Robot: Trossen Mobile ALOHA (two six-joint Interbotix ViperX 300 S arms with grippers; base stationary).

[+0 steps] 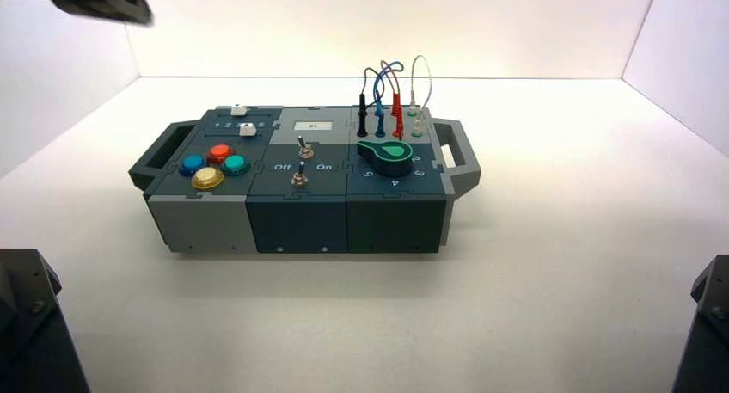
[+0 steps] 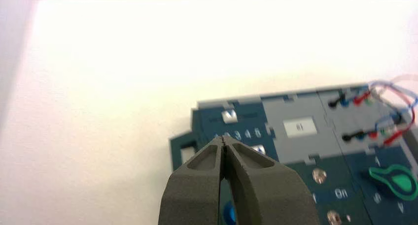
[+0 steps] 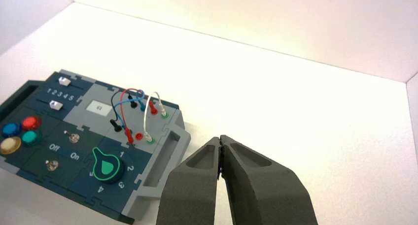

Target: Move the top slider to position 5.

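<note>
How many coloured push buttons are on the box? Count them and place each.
4, grouped on the left of the box: red button at back, blue button left, green button right, yellow button in front.

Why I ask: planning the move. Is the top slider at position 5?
No, the top slider sits well short of the printed 5.

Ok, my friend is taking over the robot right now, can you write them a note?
Left gripper: shut, empty, raised at the box's left side.
Right gripper: shut, empty, parked to the right of the box.
Top slider: at the box's far left corner, above the row of numerals, sitting around 2, not at position 5.
Done: nothing on the slider yet, it seems.
Left: slide it across to 5.
</note>
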